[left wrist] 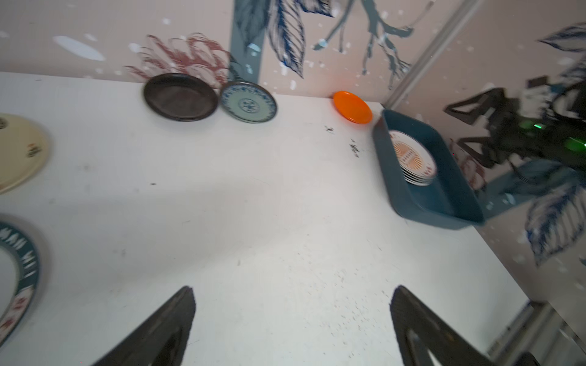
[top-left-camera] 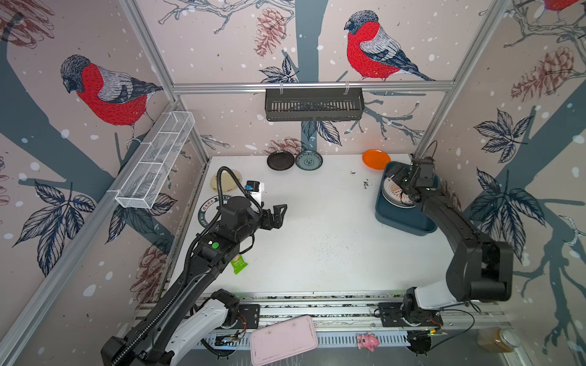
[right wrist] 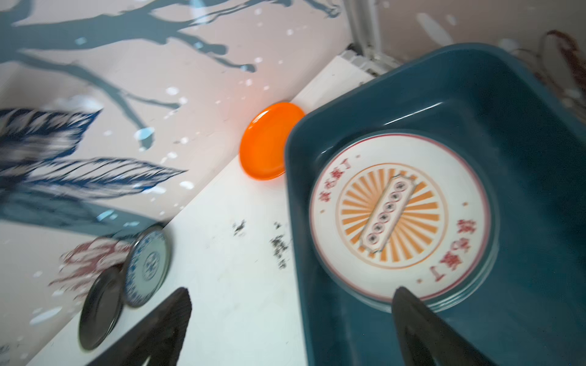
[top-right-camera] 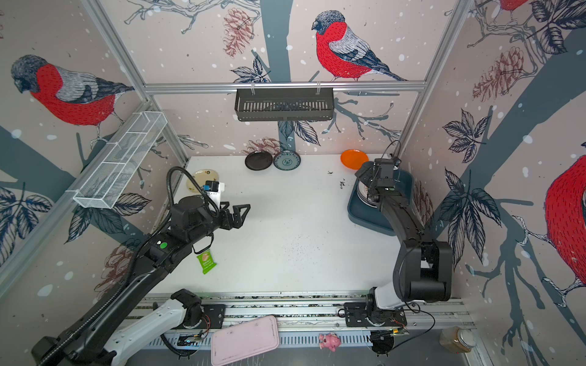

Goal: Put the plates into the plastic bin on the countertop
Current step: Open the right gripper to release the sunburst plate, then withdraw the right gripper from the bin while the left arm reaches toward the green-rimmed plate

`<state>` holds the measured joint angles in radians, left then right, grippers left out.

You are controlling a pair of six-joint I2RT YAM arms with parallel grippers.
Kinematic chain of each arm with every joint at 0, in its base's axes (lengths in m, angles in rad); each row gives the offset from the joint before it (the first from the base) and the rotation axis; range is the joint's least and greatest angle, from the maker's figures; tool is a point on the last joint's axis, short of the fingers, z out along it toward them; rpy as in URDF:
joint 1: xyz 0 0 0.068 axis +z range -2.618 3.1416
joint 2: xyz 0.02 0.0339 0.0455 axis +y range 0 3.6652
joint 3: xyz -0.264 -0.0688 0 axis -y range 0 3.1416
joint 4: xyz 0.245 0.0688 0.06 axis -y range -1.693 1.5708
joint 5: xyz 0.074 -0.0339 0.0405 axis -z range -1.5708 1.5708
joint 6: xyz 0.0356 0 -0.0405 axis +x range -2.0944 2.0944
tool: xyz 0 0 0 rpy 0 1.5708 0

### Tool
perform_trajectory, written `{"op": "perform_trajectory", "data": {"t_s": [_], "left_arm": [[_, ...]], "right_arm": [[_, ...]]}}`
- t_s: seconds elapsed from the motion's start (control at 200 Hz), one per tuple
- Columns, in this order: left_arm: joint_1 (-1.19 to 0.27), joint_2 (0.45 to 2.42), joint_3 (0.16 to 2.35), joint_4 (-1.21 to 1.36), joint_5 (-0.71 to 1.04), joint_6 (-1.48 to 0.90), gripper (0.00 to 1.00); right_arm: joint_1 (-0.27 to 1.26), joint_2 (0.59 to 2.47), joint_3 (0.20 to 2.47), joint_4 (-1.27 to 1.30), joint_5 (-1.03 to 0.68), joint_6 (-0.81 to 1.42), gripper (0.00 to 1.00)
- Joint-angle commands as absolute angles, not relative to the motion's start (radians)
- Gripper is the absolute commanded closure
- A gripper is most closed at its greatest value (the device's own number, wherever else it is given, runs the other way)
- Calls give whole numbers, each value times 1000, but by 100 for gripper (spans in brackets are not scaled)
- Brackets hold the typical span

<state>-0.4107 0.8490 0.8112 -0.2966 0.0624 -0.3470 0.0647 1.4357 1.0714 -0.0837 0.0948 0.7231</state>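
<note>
The plastic bin (top-left-camera: pixel 400 222) sits on the bench (top-left-camera: pixel 317 237) at the back right. Its long side runs from back to front, turned a little. A stack of plates (left wrist: pixel 418 179) lies flat in its back end, with a sunburst plate (right wrist: pixel 399 218) on top, face up. The right claw (right wrist: pixel 291 290) hangs wide open over the bin's left rim and holds nothing. One finger is over the stack's edge and one is over the bench. An orange plate (top-left-camera: pixel 376 159) lies just beside the bin's back corner. A black plate (top-left-camera: pixel 280 160) and a teal-patterned plate (top-left-camera: pixel 309 160) sit together at the back wall. A cream plate (top-left-camera: pixel 226 185) and a dark-ringed plate (top-left-camera: pixel 205 212) lie at the left, partly hidden by the left arm (top-left-camera: pixel 203 263). The left claw (left wrist: pixel 295 288) is wide open too, holding nothing.
</note>
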Motion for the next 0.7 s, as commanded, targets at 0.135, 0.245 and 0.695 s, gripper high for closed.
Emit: {"op": "perform_trajectory", "data": {"t_s": [0.135,0.245,0.695], "left_arm": [[-159,848,774,-255,-74,-452,4],[-57,910,767,-243,-40,-483,4],[361,1134,720,-166,47,-695,4]], "right_arm": [[392,1284,844,209,205,871,1],[553,1311,801,308,229,886,0],[925,1447,867,560,237,872,0]]}}
